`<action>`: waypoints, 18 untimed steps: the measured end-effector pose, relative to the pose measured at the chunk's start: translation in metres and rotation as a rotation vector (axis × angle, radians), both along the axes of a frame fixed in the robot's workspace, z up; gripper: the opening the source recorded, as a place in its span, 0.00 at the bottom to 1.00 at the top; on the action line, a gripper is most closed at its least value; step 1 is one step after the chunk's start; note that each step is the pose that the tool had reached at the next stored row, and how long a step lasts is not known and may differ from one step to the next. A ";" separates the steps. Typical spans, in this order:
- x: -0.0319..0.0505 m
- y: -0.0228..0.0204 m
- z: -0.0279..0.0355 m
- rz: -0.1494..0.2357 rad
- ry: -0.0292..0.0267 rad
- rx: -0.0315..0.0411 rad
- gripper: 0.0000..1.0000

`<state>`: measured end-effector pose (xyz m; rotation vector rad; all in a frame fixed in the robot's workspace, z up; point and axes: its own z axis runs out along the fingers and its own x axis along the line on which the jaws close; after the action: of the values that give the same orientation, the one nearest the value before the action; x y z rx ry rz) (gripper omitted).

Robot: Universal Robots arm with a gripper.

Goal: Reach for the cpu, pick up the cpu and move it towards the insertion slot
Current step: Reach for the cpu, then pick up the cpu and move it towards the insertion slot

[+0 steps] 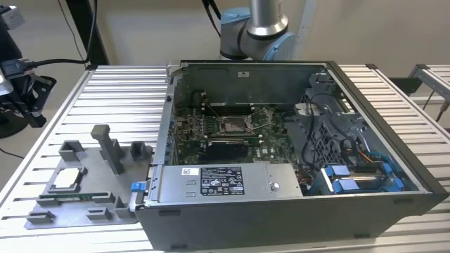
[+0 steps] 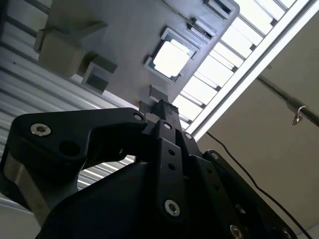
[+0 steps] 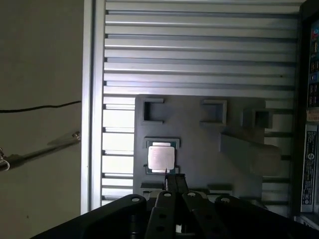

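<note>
The case (image 1: 281, 211) holds the slot (image 1: 235, 124); well apart, on the exterior view's left, the fixture (image 1: 77, 213) cradles the cpu (image 1: 65, 179). In the first wrist view the gripper (image 3: 172, 180), seemingly closed and empty, hangs clear, the cpu straight ahead of its tips.

The arm (image 1: 268, 15) is a smooth silver tube that meets a rounded grey joint housing (image 1: 262, 45) with a pale blue cap (image 1: 235, 19) on one end. The gripper (image 2: 165, 106) (image 3: 172, 180) is matte black in both wrist views. It has broad rounded plates and narrow link bars set side by side, pinned with round silver screw heads (image 2: 172, 207), and several small open holes.
</note>
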<state>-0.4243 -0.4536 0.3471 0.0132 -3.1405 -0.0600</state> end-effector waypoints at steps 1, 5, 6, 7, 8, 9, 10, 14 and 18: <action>0.0000 0.0000 0.0000 0.000 0.0000 0.0000 0.00; 0.0000 -0.0002 0.0000 0.000 0.0000 0.0000 1.00; 0.0000 -0.0002 0.0000 0.000 0.0000 0.0000 1.00; 0.0000 -0.0002 0.0000 0.000 0.0000 0.0000 1.00; 0.0000 -0.0003 0.0000 0.000 0.0001 0.0000 1.00; 0.0000 -0.0003 0.0000 0.000 0.0000 0.0000 1.00; 0.0000 -0.0003 0.0000 0.000 0.0000 0.0000 1.00; 0.0000 -0.0010 0.0000 0.000 0.0001 0.0000 1.00; 0.0000 -0.0011 0.0000 0.000 0.0000 0.0000 1.00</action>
<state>-0.4243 -0.4547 0.3471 0.0132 -3.1405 -0.0601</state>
